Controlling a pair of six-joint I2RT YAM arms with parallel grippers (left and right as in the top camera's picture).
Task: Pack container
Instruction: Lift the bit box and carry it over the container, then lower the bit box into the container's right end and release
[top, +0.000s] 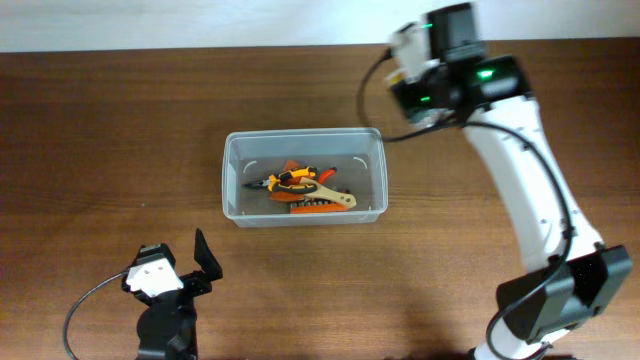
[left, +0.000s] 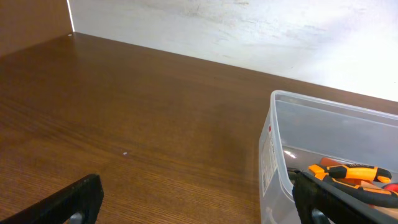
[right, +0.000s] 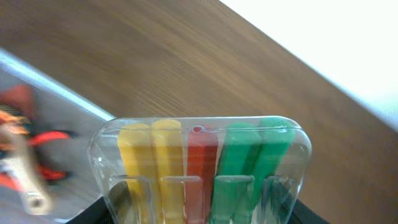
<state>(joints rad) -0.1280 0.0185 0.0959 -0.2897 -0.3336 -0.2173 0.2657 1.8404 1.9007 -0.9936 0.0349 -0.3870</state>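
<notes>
Container (top: 300, 133) lies low and off to one side of the right pincer (right: 199, 213). In the overhead view the pincer hangs just outside the tub's far right corner, not yet over the opening. In the right wrist view the rim and the blurred tools show only at the left edge. The tub's long axis runs crosswise on the table (top: 100, 120), so its right short end is the end nearest this pincer.

The right pincer is closed on a small clear box (right: 199, 168), held at its lower edge between the two fingers. Yellow, red and green bits stand upright in rows inside it. How high the box hangs above the rim I cannot tell.

The left pincer (left: 196, 205) is spread wide and holds nothing. It sits low on the near side, and the tub's left short end lies just ahead of it and to its right. The right arm has the load, so I judge the coming move to be its own: a short carry inward over the right end, then a lowering.

The tub already holds orange-handled pliers (top: 290, 182), a pale-handled tool (top: 335, 197) and some orange pieces beneath them, heaped toward the middle and near wall. Bare floor shows along the far wall and at the right end, nearest the box. That looks like the likeliest spot to set it down.
</notes>
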